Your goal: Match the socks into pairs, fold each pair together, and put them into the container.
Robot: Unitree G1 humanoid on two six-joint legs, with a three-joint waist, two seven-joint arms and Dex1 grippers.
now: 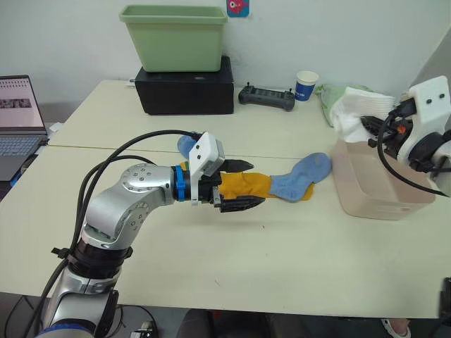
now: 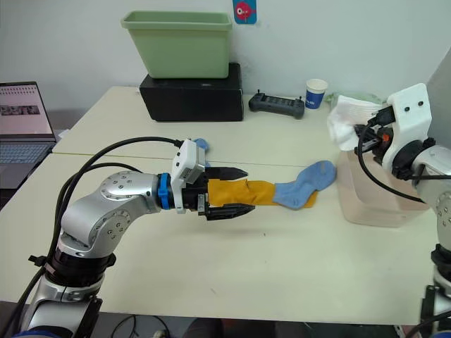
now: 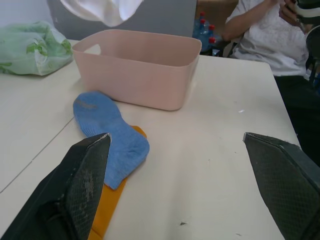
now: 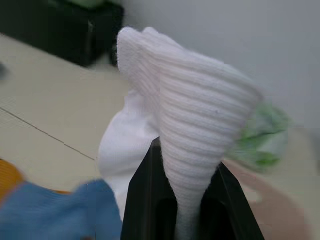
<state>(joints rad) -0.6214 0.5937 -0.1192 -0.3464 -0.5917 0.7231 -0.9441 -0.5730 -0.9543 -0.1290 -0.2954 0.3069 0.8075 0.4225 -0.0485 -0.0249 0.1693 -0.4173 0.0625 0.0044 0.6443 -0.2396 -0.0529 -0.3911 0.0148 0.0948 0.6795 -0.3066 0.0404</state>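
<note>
The left pincer is spread wide above the yellow sock, holding nothing. The right pincer is clamped on white socks, held over the pink basket, which looks empty. A blue sock overlaps the yellow one on the desk.

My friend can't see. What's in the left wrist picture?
Two open black gripper fingers frame a light blue sock lying over a yellow sock on a table, with the pink basket just beyond.
</note>
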